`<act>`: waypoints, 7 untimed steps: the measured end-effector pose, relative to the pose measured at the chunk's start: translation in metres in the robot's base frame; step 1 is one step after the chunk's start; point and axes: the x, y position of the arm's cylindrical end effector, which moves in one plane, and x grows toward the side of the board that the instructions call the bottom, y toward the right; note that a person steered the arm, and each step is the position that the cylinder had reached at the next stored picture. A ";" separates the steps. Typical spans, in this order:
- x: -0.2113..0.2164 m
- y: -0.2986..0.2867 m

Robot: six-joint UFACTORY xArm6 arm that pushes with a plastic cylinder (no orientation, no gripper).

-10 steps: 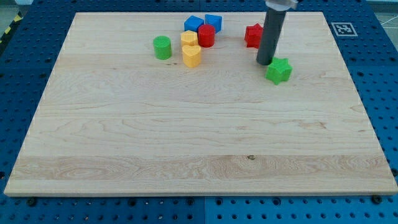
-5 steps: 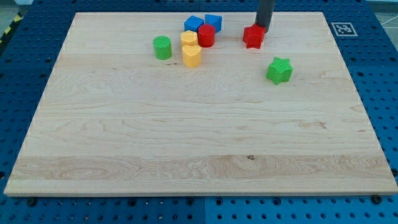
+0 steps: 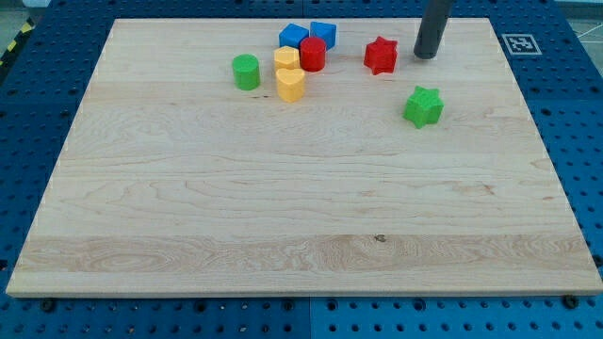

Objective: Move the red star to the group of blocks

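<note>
The red star lies near the view's top, right of centre. My tip stands just to its right, apart from it by a small gap. To the star's left is the group: a red cylinder, two blue blocks behind it, and two yellow blocks in front. A gap separates the star from the red cylinder.
A green cylinder sits left of the group. A green star lies below my tip, toward the view's bottom. The board's top edge runs close behind the blocks.
My tip went from beside the green star to behind the red star, then round to its right side. The red star shifted slightly left.
</note>
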 end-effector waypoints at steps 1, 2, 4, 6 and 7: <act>0.000 -0.025; 0.000 -0.051; 0.000 -0.096; 0.022 -0.102; 0.022 -0.102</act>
